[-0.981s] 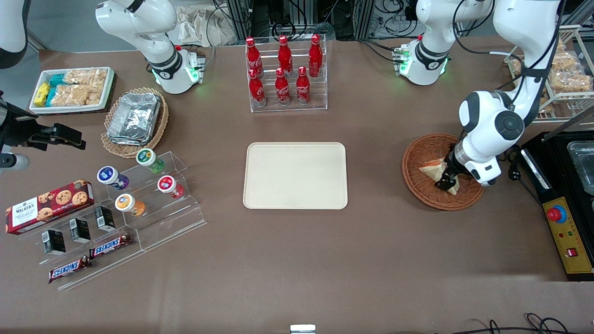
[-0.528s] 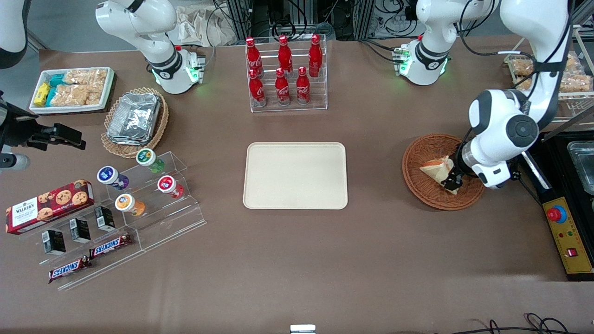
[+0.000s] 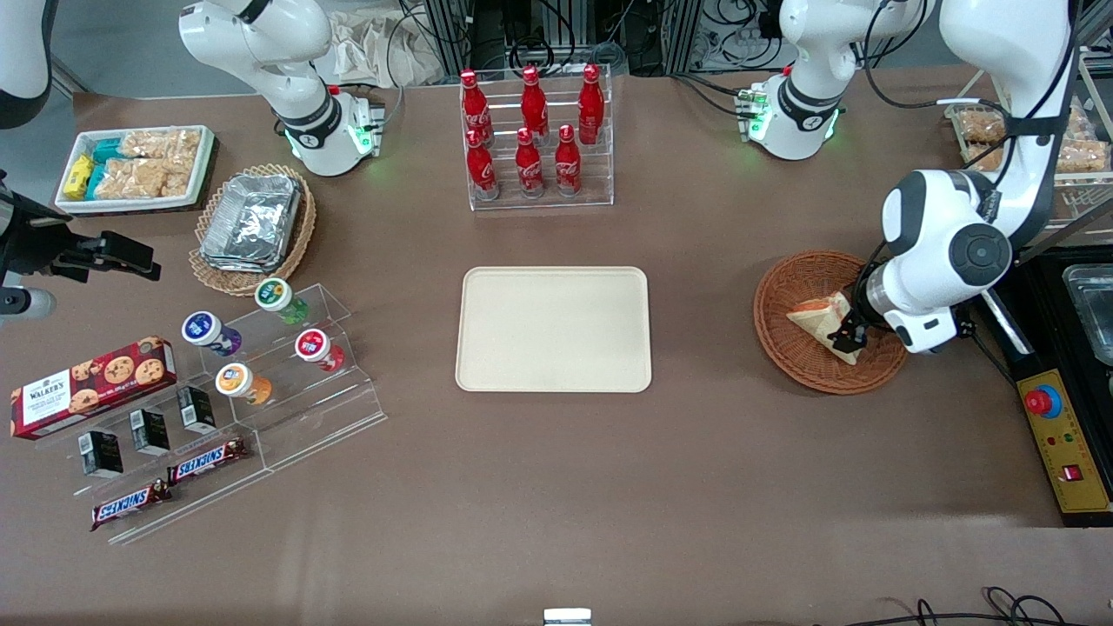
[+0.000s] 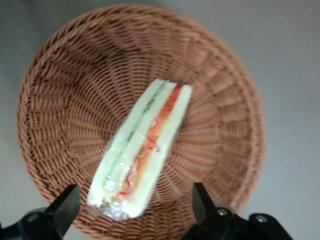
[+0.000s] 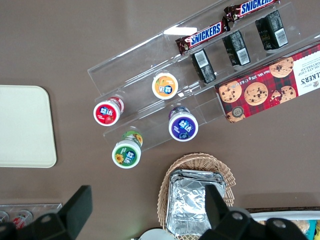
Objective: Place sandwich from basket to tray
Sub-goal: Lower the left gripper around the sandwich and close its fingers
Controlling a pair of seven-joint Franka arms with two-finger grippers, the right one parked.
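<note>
While the black two-finger gripper (image 4: 132, 210) hangs low over the round reddish-brown woven wicker basket (image 3: 793, 287), its fingers (image 4: 64, 206) stand wide apart, one on each side of the near end of the sandwich, gripping nothing. That plastic-wrapped triangular white-bread sandwich (image 4: 142, 152), orange-red and green filling showing along its edge, lies inside the basket. Farther toward the table's middle, well apart, sits the flat beige rectangular plastic tray (image 3: 554, 329).
</note>
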